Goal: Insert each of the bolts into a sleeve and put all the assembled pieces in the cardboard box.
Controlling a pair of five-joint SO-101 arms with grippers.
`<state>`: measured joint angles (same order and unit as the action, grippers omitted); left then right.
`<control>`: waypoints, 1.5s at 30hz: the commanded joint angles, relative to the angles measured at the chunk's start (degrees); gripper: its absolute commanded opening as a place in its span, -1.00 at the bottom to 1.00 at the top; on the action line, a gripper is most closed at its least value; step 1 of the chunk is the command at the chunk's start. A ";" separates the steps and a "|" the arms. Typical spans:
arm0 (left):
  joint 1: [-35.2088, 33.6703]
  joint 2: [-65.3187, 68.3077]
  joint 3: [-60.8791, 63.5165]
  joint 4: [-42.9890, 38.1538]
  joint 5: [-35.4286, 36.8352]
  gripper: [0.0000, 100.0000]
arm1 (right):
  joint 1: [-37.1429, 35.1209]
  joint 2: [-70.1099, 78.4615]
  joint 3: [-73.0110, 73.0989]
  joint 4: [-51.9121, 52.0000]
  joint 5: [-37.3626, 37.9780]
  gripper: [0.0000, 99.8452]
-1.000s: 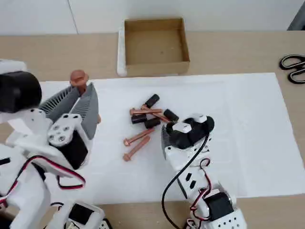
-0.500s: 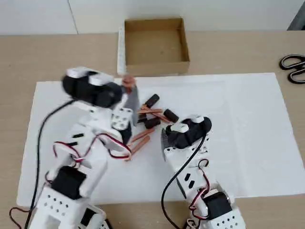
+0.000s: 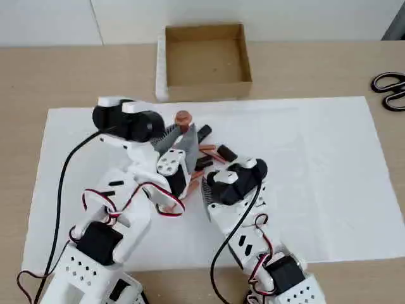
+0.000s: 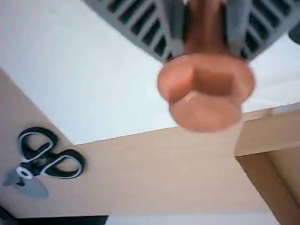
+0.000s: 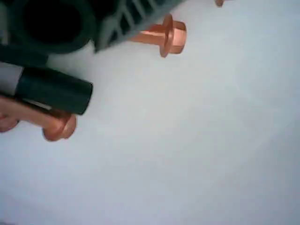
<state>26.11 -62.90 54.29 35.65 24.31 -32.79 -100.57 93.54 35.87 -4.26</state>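
Observation:
My left gripper [image 3: 181, 134] stands over the middle of the white sheet, shut on a copper bolt [image 3: 183, 118] held head up. In the left wrist view the bolt's head [image 4: 206, 89] juts out between the grey fingers [image 4: 140, 23]. Just right of it and nearer the table's front, my right gripper [image 3: 204, 189] holds a black sleeve [image 5: 47, 21], seen end-on with its bore showing. Loose bolts and sleeves [image 3: 212, 151] lie between the two grippers. On the sheet by my right gripper rest another sleeve [image 5: 56, 89] and two bolts [image 5: 161, 35]. The cardboard box [image 3: 204, 88] stands at the back.
A white sheet [image 3: 329, 177] covers the table's middle, bare on its right half. Black scissors [image 3: 389, 88] lie on the wood at the far right, seen too in the left wrist view as scissors [image 4: 44, 159].
My left arm has swung from the sheet's left edge to its middle, carrying the bolt up to the pile. The right gripper has shifted a little to the left.

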 commanded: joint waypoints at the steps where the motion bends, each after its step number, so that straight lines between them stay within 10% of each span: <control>1: 1.49 -1.49 -0.31 -0.79 3.16 -0.99 | -0.31 -0.40 -0.62 -1.45 -0.70 -0.99; 45: 5.36 -1.49 9.27 -2.64 -3.78 -0.99 | -4.26 -0.40 -0.53 -1.27 -3.96 -0.99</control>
<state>31.21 -62.99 63.78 32.92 20.97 -36.57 -100.57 93.54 35.87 -7.78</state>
